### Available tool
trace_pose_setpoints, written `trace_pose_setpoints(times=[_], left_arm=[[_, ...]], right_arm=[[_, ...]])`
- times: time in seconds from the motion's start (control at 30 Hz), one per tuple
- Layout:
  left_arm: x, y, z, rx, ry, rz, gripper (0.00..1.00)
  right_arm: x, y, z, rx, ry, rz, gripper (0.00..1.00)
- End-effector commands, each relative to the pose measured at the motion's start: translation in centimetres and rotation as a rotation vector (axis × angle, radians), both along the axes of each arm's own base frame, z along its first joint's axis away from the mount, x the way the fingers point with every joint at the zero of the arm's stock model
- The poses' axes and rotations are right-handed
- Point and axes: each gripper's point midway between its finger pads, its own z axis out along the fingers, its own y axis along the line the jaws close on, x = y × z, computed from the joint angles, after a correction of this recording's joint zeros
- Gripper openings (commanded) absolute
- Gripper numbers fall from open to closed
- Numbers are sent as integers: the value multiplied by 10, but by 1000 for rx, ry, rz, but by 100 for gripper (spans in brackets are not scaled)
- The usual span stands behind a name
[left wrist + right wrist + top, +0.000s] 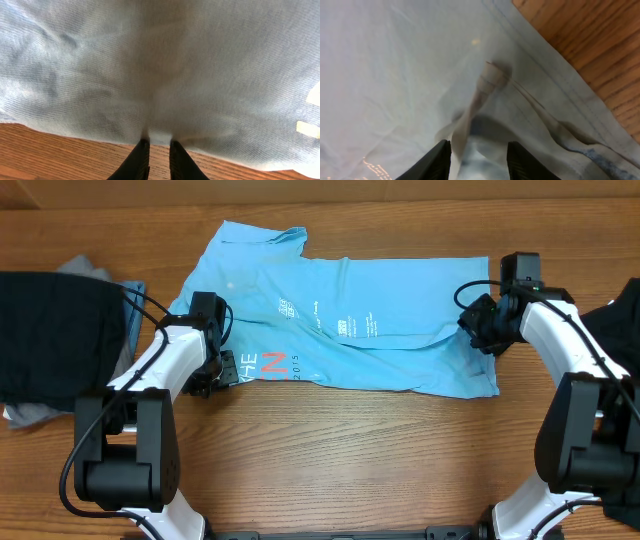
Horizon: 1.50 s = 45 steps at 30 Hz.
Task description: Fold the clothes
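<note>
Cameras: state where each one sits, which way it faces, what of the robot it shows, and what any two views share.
Overhead: above the table, looking straight down on the light-blue T-shirt and a black garment; both arms show.
Left wrist: on the left gripper, facing along its fingers, slightly parted at the shirt's edge.
Right wrist: on the right gripper, facing down past parted fingers at rumpled blue cloth.
Shared: all three see the T-shirt and wood.

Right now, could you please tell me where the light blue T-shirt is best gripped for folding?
Probably pinch the light blue T-shirt at its near long edge, coming from the front of the table: that edge lies flat and free on wood.
</note>
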Motion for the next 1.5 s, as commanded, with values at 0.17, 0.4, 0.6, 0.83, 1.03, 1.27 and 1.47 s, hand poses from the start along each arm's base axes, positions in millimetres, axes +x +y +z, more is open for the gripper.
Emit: trace_pose_setpoints(times=[0.17,0.4,0.6,0.83,1.03,1.27,1.47], left_arm=[[-3,3,-1,14,4,21,18],[-3,4,-1,21,4,21,18],[-2,4,-1,21,3,20,18],[-3,4,-1,22,6,10,18],[-5,10,1,58,16,10,17],[-8,14,1,77,26,10,14],[-6,19,2,107,18,10,13]], right_arm=[[10,-4,8,12,-38,-113,40],[8,-5,4,9,-33,-130,38],[6,-5,-7,8,-40,-137,38],[10,-8,-6,-5,-60,-140,4],[14,-23,-2,-106,-78,-114,4],[35,-25,17,-105,-152,-119,4],[48,-30,31,-119,-202,-132,4]])
